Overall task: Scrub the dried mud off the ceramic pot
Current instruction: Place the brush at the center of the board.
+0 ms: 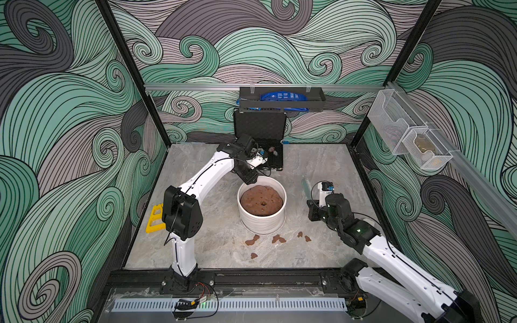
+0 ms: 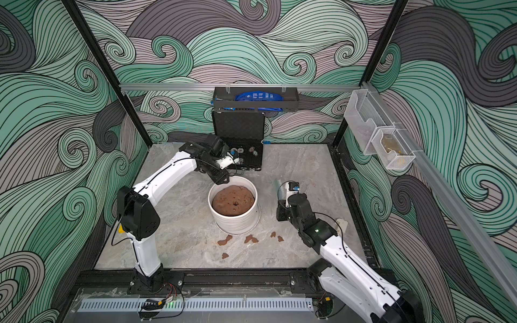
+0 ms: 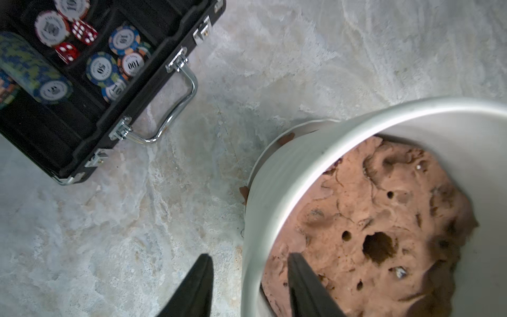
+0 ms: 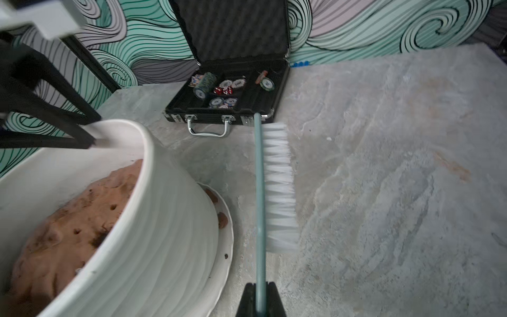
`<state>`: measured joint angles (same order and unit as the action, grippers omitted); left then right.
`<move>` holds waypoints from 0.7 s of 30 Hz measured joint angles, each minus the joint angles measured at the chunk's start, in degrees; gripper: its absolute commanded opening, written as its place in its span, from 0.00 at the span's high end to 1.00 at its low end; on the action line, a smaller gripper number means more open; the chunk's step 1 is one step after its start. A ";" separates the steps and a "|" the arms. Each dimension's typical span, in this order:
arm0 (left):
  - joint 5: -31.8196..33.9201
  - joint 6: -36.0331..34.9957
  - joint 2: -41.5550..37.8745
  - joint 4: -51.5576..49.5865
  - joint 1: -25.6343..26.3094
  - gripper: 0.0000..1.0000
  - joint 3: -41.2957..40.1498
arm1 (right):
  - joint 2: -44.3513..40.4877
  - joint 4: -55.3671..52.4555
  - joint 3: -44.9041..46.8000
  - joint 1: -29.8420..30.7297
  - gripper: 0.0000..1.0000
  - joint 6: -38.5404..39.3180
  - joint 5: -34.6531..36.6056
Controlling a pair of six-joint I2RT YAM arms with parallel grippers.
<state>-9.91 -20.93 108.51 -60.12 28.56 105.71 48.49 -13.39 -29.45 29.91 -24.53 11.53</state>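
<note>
The white ribbed ceramic pot [image 1: 263,221] [image 2: 237,223] stands mid-table, filled with a brown soil mound [image 1: 261,201]. Several reddish-brown patches of dried mud [image 1: 251,240] [image 2: 225,240] lie on the table in front of it. Small lumps of mud [image 4: 222,219] also sit on the saucer at the pot's foot. My left gripper [image 3: 250,255] [image 1: 250,180] is open and straddles the pot's far rim [image 3: 288,175], one finger outside and one over the soil. To the right of the pot [image 4: 153,233], my right gripper [image 4: 260,285] is shut on the teal handle of a white-bristled brush [image 4: 279,186] [image 1: 306,186], bristles turned away from the pot.
An open black case [image 1: 268,159] [image 3: 82,109] with poker chips and dice lies just behind the pot. A white saucer [image 4: 226,247] sits under the pot. A yellow frame [image 1: 155,219] lies at the table's left edge. A black shelf [image 1: 282,105] hangs on the back wall.
</note>
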 measured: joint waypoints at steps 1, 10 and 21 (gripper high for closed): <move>-0.26 0.90 -0.72 -0.07 0.00 0.30 0.04 | 1.14 1.22 0.76 -0.17 1.00 -0.83 -0.02; 1.38 9.77 -16.22 3.63 -1.05 0.01 -7.06 | 18.36 10.10 1.44 -0.70 0.97 -6.16 0.48; 16.92 23.23 -30.08 17.03 -11.50 0.01 -35.19 | 32.44 16.00 -0.11 -1.07 0.84 -7.17 0.50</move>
<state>7.01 2.31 78.43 -43.09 17.06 70.52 80.93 2.61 -29.56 28.84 -31.70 12.03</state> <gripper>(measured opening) 0.987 0.116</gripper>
